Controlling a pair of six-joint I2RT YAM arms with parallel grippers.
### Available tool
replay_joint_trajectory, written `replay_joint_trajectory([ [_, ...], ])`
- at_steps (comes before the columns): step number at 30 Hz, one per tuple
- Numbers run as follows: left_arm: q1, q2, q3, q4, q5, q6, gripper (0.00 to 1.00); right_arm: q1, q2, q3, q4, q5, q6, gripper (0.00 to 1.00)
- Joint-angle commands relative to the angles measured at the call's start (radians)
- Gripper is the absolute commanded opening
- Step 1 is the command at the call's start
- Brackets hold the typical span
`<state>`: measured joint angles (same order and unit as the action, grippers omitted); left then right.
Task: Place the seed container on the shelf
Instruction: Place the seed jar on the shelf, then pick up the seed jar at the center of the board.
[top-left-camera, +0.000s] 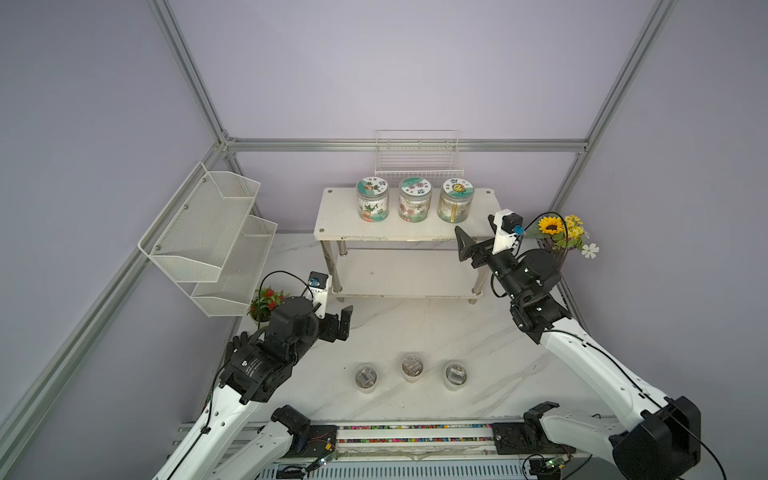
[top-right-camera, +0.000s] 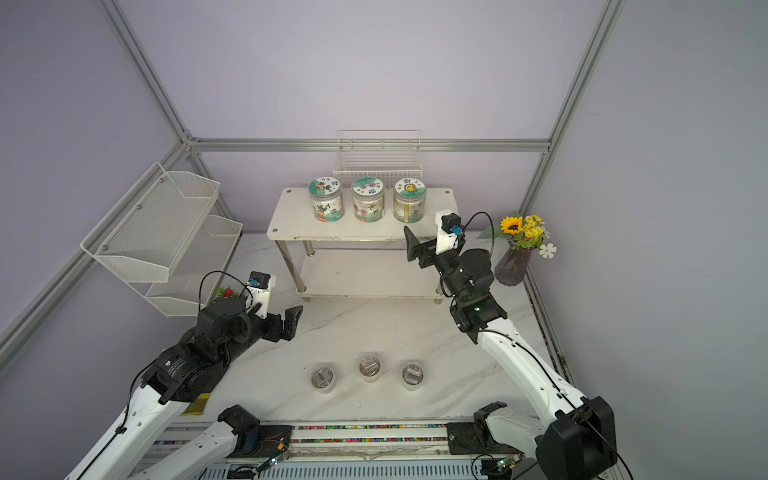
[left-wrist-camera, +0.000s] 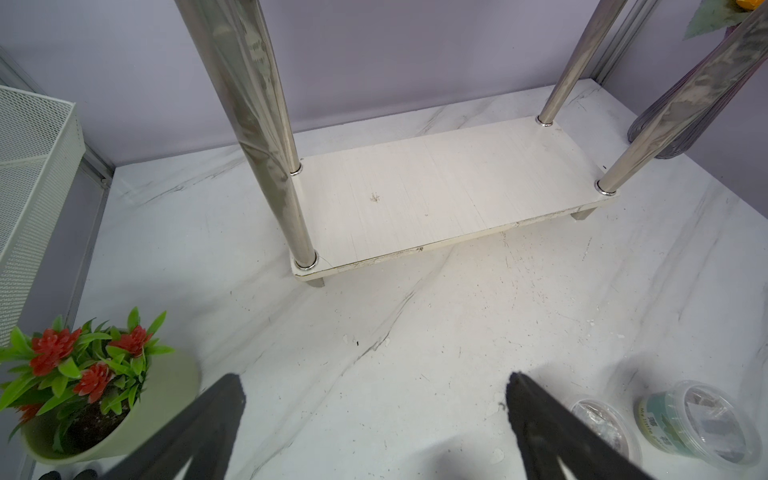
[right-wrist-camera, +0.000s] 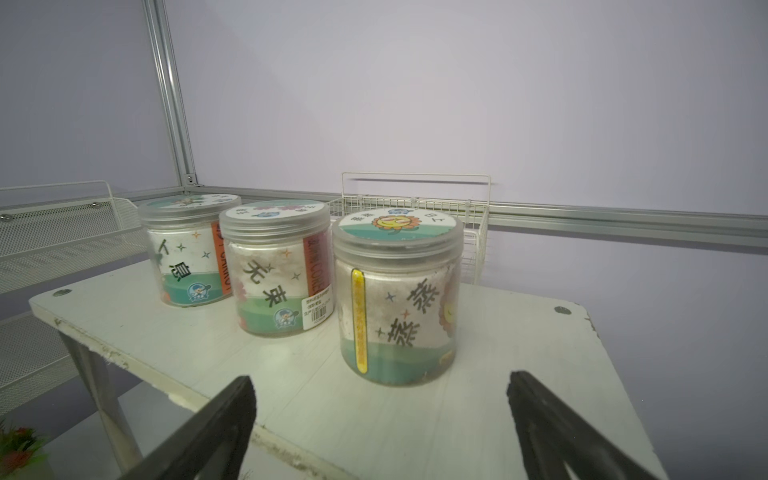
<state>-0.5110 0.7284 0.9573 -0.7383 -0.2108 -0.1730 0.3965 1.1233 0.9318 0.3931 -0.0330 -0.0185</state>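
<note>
Hovering: right hand (right-wrist-camera: 379, 380) spread, empty | nearest seed container (right-wrist-camera: 397, 299) just ahead, on shelf (right-wrist-camera: 519, 374) | left hand (left-wrist-camera: 374, 377) spread

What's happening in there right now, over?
Left hand, right hand open, empty. Three jars on shelf top board; three tubs on table. Nothing in the way.

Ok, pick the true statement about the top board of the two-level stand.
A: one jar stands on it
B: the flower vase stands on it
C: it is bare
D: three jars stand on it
D: in both top views three lidded jars stand in a row on the top board of the shelf.
</note>
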Motion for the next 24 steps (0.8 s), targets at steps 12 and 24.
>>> replay_joint_trajectory([
  [12,0.006,0.011,0.081,-0.187,-0.050,-0.082,1.00,0.263,-0.330,-0.249,-0.321,0.142,0.092,0.97],
  [24,0.004,0.100,0.049,-0.198,0.070,-0.157,0.99,0.409,-0.362,-0.337,-0.420,0.260,0.252,0.95],
])
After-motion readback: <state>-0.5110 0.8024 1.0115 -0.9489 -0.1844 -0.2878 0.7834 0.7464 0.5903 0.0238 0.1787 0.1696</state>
